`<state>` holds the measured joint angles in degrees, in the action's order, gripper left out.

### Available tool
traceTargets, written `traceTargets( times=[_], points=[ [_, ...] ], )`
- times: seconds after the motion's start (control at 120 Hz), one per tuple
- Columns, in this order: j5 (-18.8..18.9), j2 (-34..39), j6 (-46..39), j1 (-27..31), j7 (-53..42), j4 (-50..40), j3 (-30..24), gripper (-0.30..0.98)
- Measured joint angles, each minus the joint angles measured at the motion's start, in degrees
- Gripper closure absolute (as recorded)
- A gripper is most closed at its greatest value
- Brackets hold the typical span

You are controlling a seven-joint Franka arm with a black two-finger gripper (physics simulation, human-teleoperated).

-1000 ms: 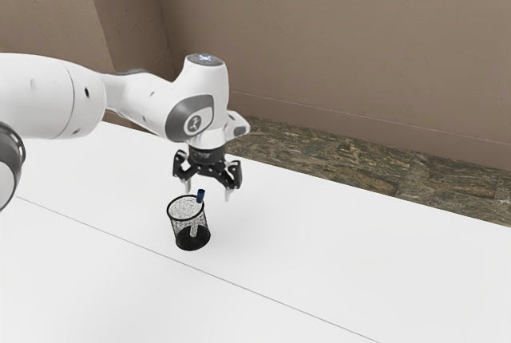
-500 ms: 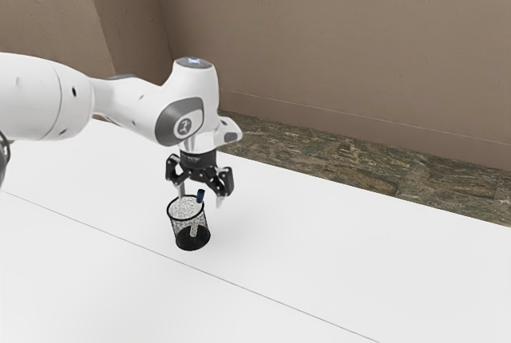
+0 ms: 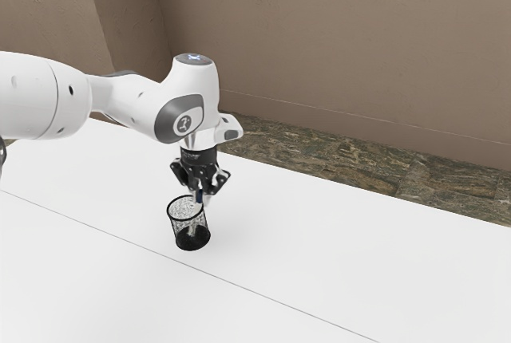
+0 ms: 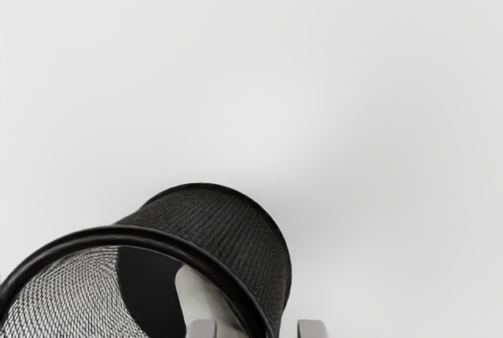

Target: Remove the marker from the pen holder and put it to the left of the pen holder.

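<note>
Marker pinched at the holder's rim, lift still to come

The gripper [image 3: 200,199] is pinching the marker [image 3: 199,196] by its dark upper end, though contact on both sides is hard to confirm at this angle. The marker leans inside the pen holder [image 3: 192,240], its pale lower part [image 4: 195,295] down in the mesh cup.

A sideways pull too soon could drag that lower end against the rim [image 4: 126,233] and tip the cup. A shallow hold could let the marker twist or slip back in. Straight up first, until it is free of the rim, looks safest.

White tabletop [image 3: 319,263] extends around the holder, giving room for setting down beside it; the far edge [image 3: 335,184] lies well apart, behind the gripper.
</note>
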<state>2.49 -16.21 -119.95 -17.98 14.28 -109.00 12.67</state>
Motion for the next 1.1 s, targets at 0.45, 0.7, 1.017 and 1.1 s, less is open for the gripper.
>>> traceTargets(
  times=[0.45, 0.7, 1.017, 1.1],
  points=[
    [2.7, 7.4, 2.4, 0.5, 0.6, -1.8, 1.0, 0.78],
    [6.3, 14.9, 5.6, 2.8, 1.0, -1.8, 1.3, 0.79],
    [8.2, 7.5, 6.3, 17.9, 1.1, 1.4, 1.2, 0.78],
    [7.7, 5.8, 5.1, 20.1, 1.2, 1.4, 1.2, 0.78]
  ],
)
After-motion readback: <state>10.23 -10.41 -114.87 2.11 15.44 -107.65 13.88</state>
